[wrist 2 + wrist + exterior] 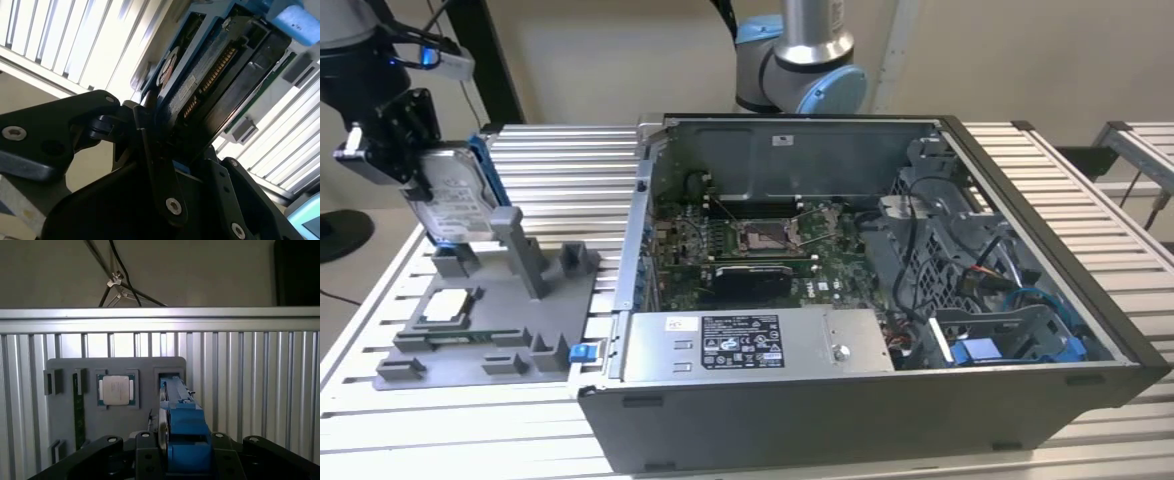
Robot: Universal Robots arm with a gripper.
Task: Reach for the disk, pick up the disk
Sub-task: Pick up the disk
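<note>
Pincer (416, 165) of mine, at the exterior view's left, clamps the disk (454, 200) by its two broad faces and holds it on edge, nearly upright, over the far corner of a grey plastic fixture (467, 330). I cannot tell whether the disk's lower end touches the fixture's slot. The disk is a flat slab of silver-grey metal with a pale label, framed in glossy blue plastic along its edges. In the second wrist view my black matte fingers (156, 170) press against the disk (200, 85), whose dark end carries a row of gold contacts. In the first wrist view the blue frame of the disk (182, 425) runs from my pincer (181, 440) towards the fixture. A small square chip (447, 305) with a pale top sits in a recess of the fixture, just beside a thin green strip (78, 410). Ribbed aluminium table slats (560, 160) carry everything. To the exterior view's right stands an open computer case (854, 420), with a boxy grey power unit (747, 345) at its near side.
</note>
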